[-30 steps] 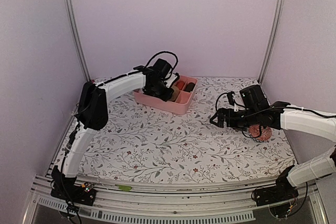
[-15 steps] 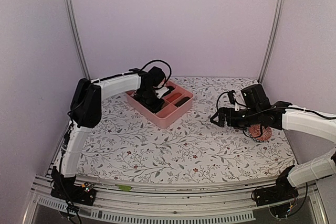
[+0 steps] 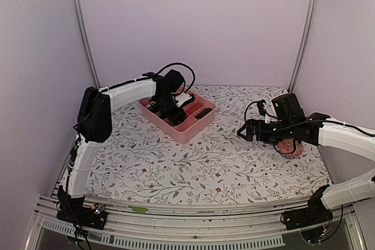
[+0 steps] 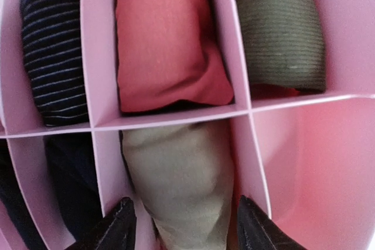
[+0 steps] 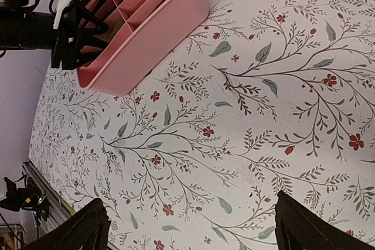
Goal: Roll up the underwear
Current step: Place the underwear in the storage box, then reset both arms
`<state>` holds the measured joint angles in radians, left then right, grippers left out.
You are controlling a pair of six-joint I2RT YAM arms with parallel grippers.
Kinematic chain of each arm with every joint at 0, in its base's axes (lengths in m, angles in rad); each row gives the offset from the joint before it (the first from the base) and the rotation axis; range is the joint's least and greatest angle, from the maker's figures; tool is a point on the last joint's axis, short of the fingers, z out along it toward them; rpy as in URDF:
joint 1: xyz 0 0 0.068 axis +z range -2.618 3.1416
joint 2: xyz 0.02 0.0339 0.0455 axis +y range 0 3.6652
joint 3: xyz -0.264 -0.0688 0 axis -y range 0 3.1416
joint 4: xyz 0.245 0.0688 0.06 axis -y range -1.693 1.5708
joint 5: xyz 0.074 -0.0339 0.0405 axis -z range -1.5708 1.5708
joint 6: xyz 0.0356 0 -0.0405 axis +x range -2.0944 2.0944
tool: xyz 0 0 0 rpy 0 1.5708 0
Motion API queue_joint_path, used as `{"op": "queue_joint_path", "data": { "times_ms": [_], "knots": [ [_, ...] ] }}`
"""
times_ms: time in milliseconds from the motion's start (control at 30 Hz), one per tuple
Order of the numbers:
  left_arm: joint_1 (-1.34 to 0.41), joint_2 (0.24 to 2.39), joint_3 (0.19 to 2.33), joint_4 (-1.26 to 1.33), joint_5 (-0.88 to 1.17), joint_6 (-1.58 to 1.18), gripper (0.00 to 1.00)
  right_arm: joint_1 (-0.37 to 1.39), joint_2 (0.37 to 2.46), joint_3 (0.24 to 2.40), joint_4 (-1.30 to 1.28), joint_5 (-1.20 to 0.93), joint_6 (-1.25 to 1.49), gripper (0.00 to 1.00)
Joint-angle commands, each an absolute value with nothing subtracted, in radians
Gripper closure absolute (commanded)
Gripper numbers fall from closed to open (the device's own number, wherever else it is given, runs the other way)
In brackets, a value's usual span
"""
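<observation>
Left gripper [image 4: 188, 229] is released, its black fingertips apart on either side of the rolled olive-brown fabric underwear [image 4: 181, 185]; the roll lies low centre in the wrist view, in a compartment of the pink divided plastic box [image 4: 176, 119]; right gripper [image 5: 196, 232] gapes wide, empty, over the floral tablecloth [image 5: 246, 115].

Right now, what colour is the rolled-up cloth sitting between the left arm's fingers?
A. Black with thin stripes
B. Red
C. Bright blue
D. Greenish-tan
D: in the left wrist view the greenish-tan roll lies in its slot of the pink box with one black finger on each side of it, while the red roll sits one slot farther on.
</observation>
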<state>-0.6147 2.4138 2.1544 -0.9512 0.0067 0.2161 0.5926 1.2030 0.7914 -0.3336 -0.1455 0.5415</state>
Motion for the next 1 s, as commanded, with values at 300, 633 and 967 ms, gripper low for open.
{"op": "queue_joint_path", "data": {
  "times_ms": [300,633,967],
  "knots": [
    [-0.517,2.254,2.104,-0.97,0.137,0.441,0.13,0.588,1.195,0.8,-0.292,-0.138,0.532,0.01],
    [-0.402,2.045,2.124,-0.897,0.276,0.356,0.04,0.586,1.079,0.897,-0.325,0.046,0.461,0.01],
    [-0.164,1.828,1.975,-0.856,0.286,0.199,0.04,0.583,0.957,0.981,-0.407,0.156,0.434,0.01]
  ]
}}
